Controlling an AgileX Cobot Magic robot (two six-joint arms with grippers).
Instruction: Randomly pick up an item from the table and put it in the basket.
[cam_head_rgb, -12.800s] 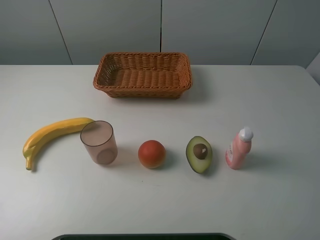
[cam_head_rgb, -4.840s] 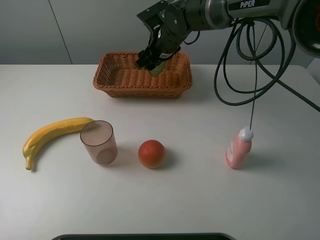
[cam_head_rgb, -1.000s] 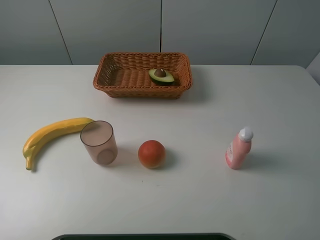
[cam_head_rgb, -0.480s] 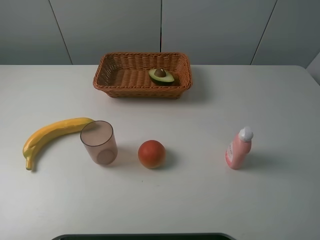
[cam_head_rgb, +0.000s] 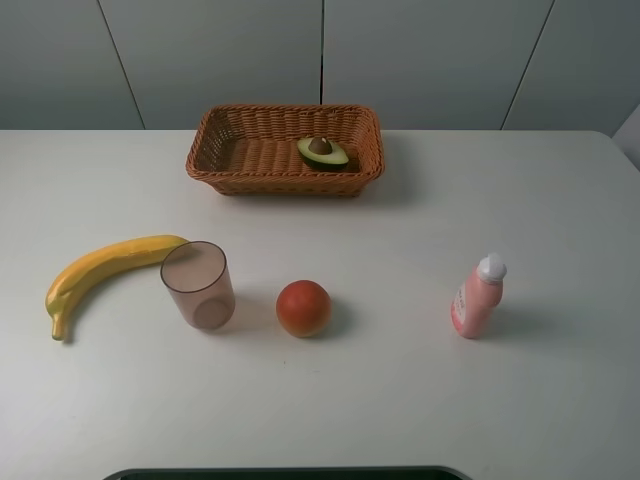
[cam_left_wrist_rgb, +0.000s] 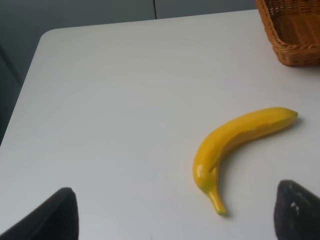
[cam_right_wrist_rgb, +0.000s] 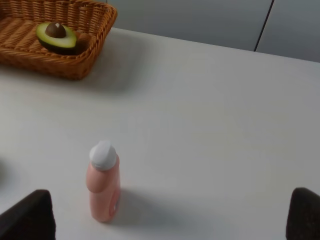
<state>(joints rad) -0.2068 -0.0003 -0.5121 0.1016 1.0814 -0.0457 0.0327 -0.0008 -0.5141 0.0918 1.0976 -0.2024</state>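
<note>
Inside the brown woven wicker basket (cam_head_rgb: 285, 150), I see the halved green avocado (cam_head_rgb: 322, 152) resting pit-up. Both arms' fingers (cam_left_wrist_rgb: 66, 212) (cam_right_wrist_rgb: 30, 212) spread wide, released; I'd hold them clear above the white desk (cam_head_rgb: 540, 200).

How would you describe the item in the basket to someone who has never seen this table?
Find the brown wicker basket at the far middle of the white table. In its right end lies a halved avocado, cut side up. Its dark green skin and brown pit set it apart; nothing else is in the basket.
</note>
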